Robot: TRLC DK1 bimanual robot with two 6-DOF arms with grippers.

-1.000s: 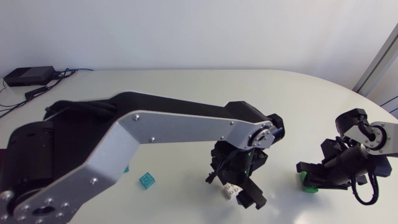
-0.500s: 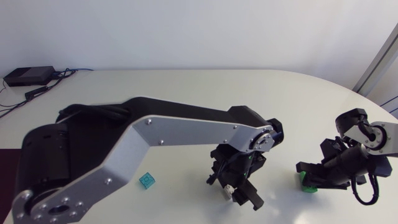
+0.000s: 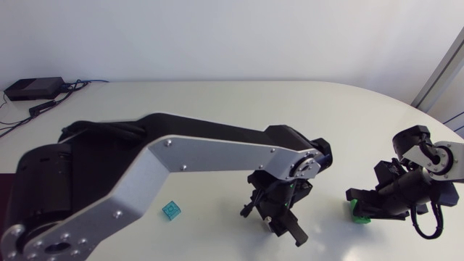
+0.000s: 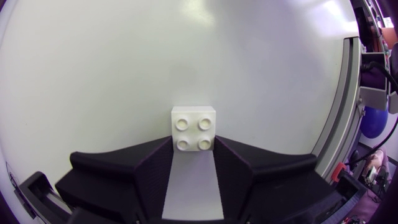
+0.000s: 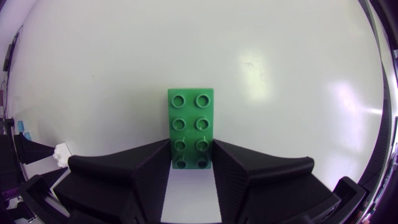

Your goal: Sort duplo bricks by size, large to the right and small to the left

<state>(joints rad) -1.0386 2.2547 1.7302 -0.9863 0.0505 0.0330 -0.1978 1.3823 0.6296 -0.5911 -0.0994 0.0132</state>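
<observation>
L fingers [image 4: 149, 174] pinch white brick [image 4: 193, 124] at tips only; R fingers [image 5: 146, 171] clamp green brick [image 5: 191, 115] by one end. I reckon either could pivot loose on the move.

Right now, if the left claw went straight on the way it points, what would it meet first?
The left claw holds the white 2x2 brick at its fingertips, so next comes the bare tabletop behind it. Nothing else shows in that line; how close it is, I cannot tell.
</observation>
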